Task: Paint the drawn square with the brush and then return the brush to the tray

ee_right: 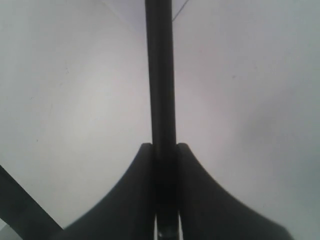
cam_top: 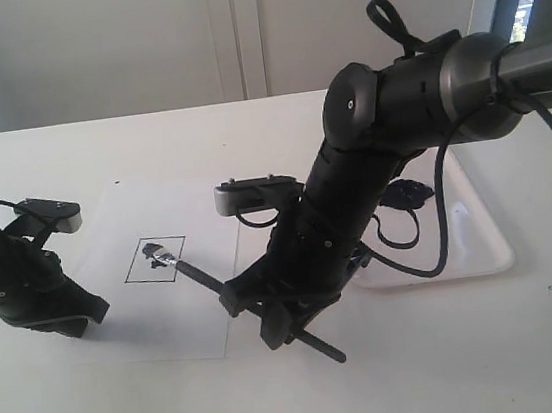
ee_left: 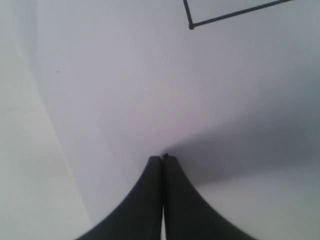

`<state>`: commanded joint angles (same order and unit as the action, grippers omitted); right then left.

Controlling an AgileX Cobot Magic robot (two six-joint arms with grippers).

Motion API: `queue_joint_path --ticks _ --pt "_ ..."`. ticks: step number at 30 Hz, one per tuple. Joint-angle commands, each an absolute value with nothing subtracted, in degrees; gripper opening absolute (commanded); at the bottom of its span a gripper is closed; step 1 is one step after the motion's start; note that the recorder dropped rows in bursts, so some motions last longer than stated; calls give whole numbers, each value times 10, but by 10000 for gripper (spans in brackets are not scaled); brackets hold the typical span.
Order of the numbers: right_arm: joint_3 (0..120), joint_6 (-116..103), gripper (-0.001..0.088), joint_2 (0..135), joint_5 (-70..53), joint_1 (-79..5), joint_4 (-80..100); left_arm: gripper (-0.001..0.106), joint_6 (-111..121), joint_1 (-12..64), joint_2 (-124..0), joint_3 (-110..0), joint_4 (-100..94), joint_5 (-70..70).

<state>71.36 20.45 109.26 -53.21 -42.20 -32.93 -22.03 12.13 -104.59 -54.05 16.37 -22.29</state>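
Note:
The drawn square (cam_top: 156, 261) sits on a white paper sheet (cam_top: 159, 322), with dark paint smeared inside it. The brush (cam_top: 204, 280) is a long black stick; its head rests inside the square and its tail sticks out toward the table's front. My right gripper (cam_top: 259, 314) is shut on the brush handle (ee_right: 160, 75), which runs straight out between the jaws. My left gripper (cam_top: 81, 323) is shut and empty, resting on the paper's left part; one corner of the square (ee_left: 192, 24) shows in the left wrist view. The tray (cam_top: 487, 241) lies at the right, behind my right arm.
A dark paint blob (cam_top: 410, 193) lies in the tray, partly hidden by the right arm. A black cable (cam_top: 441, 237) loops from the right arm over the tray. A pale wall (cam_top: 135, 42) stands behind the white table.

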Motion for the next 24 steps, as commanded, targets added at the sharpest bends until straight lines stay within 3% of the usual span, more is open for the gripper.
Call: queue_joint_path --ticks 24 --pt "739 193 0 1115 -518 -422 -331 0 -301 121 -1046 -541 254 -242"
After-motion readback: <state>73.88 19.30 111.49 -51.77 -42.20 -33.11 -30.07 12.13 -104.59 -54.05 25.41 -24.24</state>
